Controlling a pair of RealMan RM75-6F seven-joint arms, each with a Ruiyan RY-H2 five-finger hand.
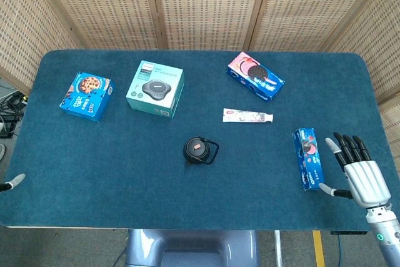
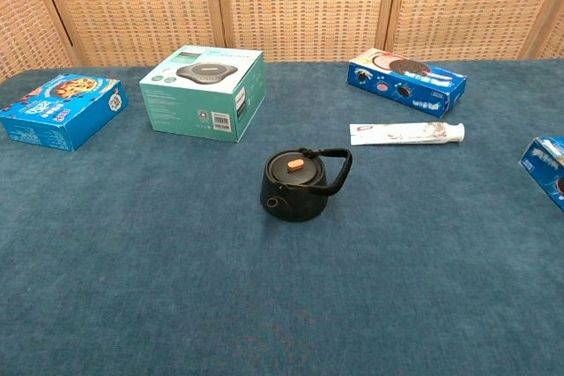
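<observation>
One slim biscuit box [image 1: 309,158] lies near the table's [image 1: 125,179] right front corner, just beside the empty, spread right hand [image 1: 357,170]; likely light, stiff cardboard, best grasped across its long sides.

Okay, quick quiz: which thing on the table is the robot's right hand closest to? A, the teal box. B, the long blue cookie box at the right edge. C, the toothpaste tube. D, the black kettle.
B: in the head view the right hand, fingers spread and holding nothing, lies right beside the long blue cookie box, its thumb tip by the box's near end, while the kettle, teal box and toothpaste tube lie farther off.
</observation>
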